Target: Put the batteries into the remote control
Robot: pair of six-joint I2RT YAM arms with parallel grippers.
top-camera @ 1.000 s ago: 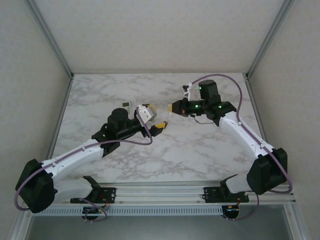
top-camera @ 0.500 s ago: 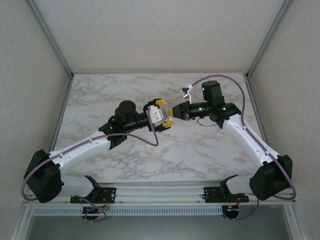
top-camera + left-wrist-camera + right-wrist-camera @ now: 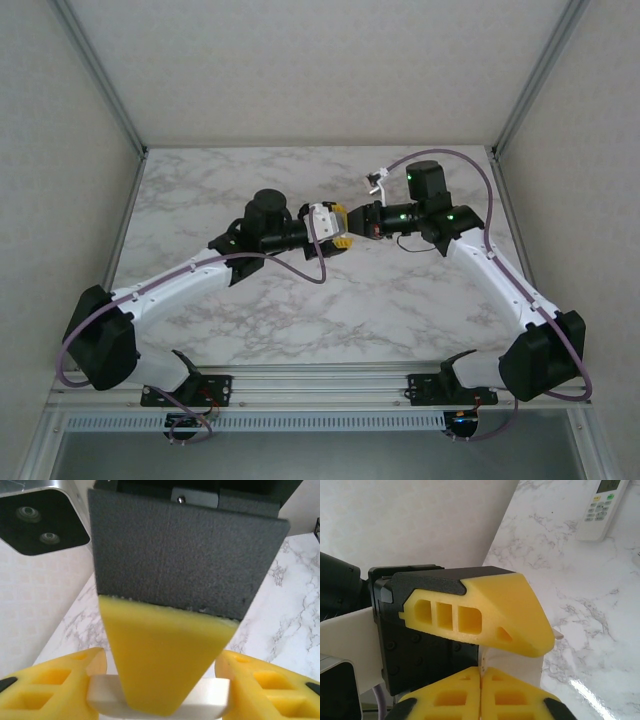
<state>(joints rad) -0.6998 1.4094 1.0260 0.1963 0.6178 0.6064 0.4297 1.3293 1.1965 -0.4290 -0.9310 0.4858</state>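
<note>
— The remote control (image 3: 599, 507) is seen lying buttons up on the bench (image 3: 600, 610), at the upper right of the right wrist view, well apart from both grippers. What is being handled, then?

— A white flat piece (image 3: 106, 695), at the middle of the top view, where the left gripper (image 3: 340, 226) and the right gripper (image 3: 480, 677) stand tip to tip. Whether it is a cover or something else cannot be told.

— How are the grippers set?

— The left gripper's fingers (image 3: 45, 695) are parted, with the piece spanned between them and seemingly touched at both ends, so it is judged to be clamped. The right gripper's fingers are pressed together in its own view. One is laid across the piece, but whether the piece is nipped there cannot be told.

— So a hand-over is judged to be the step. How is it done well?

— The left hold should be proved firm before anything is let go on the right. The right gripper should then be eased apart only slightly and drawn straight back, so that the piece is neither twisted nor dragged out. The piece should be held level, clear of the bench.
</note>
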